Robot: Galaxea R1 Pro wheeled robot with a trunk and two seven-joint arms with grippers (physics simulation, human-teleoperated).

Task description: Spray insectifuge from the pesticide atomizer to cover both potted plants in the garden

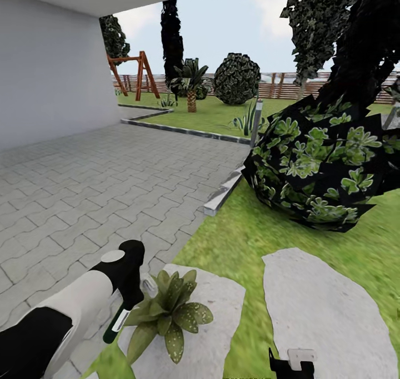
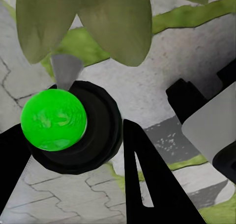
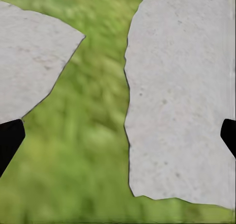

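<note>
The right gripper is cut by the head view's lower edge — jaws unreadable; the left gripper hides most of the pesticide atomizer.

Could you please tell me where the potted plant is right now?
In the head view, the potted plant sits low and left of centre on a grey stepping stone, right beside the sprayer in the left gripper.

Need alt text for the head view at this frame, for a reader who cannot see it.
The left gripper holds the pesticide atomizer beside a potted plant with whitish specks on its leaves, standing on a grey stepping stone. A large bush sits on the lawn to the right, with grey paving to the left.
</note>
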